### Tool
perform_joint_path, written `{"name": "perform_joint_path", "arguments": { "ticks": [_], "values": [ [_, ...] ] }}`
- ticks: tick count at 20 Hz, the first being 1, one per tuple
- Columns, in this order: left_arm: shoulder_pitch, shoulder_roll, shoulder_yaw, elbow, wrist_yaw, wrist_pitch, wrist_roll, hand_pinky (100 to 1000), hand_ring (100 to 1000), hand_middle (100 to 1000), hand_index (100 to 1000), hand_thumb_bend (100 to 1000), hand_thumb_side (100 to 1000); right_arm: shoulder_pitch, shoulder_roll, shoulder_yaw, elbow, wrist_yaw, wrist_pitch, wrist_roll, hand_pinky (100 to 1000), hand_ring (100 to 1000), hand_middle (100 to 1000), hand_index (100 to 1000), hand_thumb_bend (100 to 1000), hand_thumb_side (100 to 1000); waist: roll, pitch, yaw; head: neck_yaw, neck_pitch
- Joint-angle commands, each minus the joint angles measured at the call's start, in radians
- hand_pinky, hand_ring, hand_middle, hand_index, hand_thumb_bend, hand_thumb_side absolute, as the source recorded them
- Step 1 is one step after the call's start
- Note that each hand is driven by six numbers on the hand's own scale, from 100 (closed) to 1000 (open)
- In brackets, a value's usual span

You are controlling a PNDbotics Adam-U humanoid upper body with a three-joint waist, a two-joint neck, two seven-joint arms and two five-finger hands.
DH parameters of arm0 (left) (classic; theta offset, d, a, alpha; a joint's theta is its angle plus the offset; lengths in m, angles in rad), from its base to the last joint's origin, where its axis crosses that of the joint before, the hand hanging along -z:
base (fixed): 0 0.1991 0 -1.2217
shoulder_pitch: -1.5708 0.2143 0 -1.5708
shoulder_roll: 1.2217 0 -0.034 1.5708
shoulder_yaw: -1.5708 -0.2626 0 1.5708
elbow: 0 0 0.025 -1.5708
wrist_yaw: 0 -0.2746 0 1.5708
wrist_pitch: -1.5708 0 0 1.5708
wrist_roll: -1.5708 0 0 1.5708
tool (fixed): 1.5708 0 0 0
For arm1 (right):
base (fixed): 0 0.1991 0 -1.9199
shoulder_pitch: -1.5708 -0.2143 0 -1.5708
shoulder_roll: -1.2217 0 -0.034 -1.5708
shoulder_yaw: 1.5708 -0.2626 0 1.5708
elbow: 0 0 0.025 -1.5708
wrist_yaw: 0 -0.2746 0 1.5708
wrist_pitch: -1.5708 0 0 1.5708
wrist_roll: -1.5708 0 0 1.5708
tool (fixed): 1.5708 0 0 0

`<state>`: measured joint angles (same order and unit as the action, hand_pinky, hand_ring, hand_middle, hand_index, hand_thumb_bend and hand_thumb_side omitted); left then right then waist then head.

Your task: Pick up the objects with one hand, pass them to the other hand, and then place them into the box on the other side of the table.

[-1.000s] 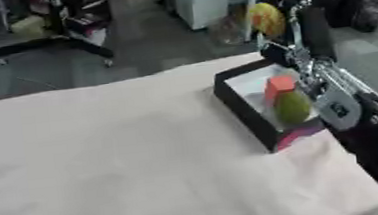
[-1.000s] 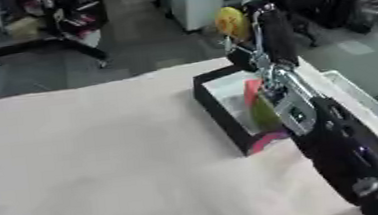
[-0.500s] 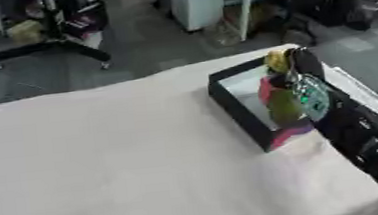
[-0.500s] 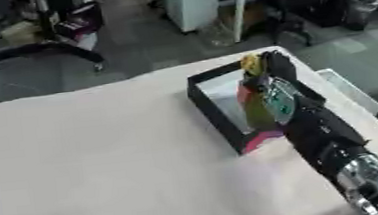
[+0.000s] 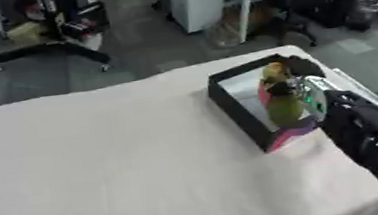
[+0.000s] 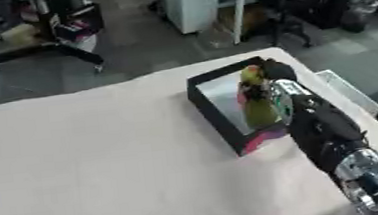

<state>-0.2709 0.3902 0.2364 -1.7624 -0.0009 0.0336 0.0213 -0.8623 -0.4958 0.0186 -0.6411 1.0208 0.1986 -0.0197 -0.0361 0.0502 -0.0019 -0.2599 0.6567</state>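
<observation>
- We see the counter (image 5: pixel 102 164) covered in a pale beige cloth, lying askew in both eye views, with dark floor and office clutter beyond its far edge.
- A black box (image 5: pixel 227 103) sits near the counter's right far corner, open at the top, with a light inner floor; its near corner shows a pink and purple patch (image 5: pixel 290 133).
- Inside the box we make out a green rounded object (image 5: pixel 283 110) toward the near end, with something pink (image 6: pixel 242 97) just behind it.
- The right robot hand (image 6: pixel 275 73) comes in from the lower right on a black arm with a silver joint, and reaches over the box's right wall.
- At the tip of that hand there is a small yellow object (image 6: pixel 250 74), above the far part of the box interior. It touches the hand's dark fingers.
- We cannot tell whether the fingers are curled round the yellow object or only lying against it; the hand's outline is too blurred to read.
- A green mark shows on the wrist section (image 5: pixel 314 97), which lies along the box's right side.
- The left robot hand appears in neither view.
- The rest of the cloth, left of the box, is flat with faint creases.
</observation>
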Motion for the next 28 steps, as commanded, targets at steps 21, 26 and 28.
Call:
{"name": "perform_joint_path", "arguments": {
  "ticks": [21, 26, 28],
  "values": [
    [0.034, -0.086, 0.067, -0.057, -0.143, -0.031, 0.22, 585, 632, 597, 730, 1000, 777, 0.416, 0.052, -0.154, -1.107, -0.141, 0.089, -0.404, 635, 701, 715, 931, 371, 465, 0.001, -0.006, -0.03, 0.383, 0.064],
    [0.07, -0.147, 0.069, -0.087, -0.169, -0.047, 0.27, 598, 648, 615, 742, 1000, 826, 0.542, 0.202, -0.145, -1.188, -0.252, 0.055, -0.557, 585, 659, 674, 844, 311, 451, 0.0, 0.0, -0.052, 0.384, 0.105],
    [0.087, -0.166, 0.071, -0.092, -0.172, -0.052, 0.29, 601, 657, 624, 748, 992, 853, 0.586, 0.257, -0.14, -1.203, -0.291, 0.037, -0.599, 571, 649, 662, 815, 297, 447, 0.001, 0.005, -0.056, 0.369, 0.111]
  ]
}}
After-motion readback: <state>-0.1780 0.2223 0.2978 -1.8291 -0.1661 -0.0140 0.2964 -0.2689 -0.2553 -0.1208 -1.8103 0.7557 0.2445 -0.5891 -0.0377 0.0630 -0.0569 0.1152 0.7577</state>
